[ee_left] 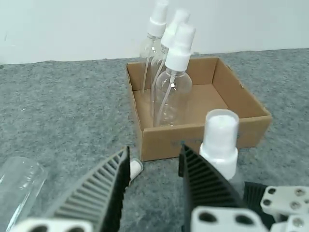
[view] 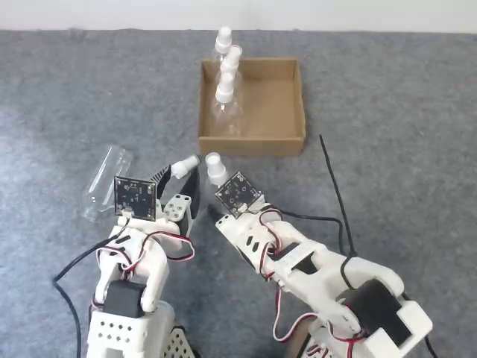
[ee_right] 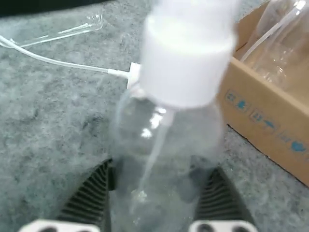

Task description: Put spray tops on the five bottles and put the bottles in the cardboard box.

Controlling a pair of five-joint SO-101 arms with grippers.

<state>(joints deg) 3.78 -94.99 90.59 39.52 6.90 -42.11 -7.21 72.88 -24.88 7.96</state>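
Clamping is seen at the right claw (ee_right: 159,181): its fingers are pressed against both sides of a clear bottle (ee_right: 159,145). The bottle is held upright with a white spray top (ee_right: 186,58) on it, near the front of the cardboard box (view: 287,112). The left claw (ee_left: 155,153) is spread apart, nothing gripped. A loose spray top (ee_left: 136,167) is seen lying on the grey carpet (view: 387,89) just beyond its fingertips. 3 capped bottles (ee_left: 174,92) are stood upright along 1 side of the box. 1 uncapped bottle (view: 104,183) is laid on its side on the carpet, beside the left arm, well apart from the box.
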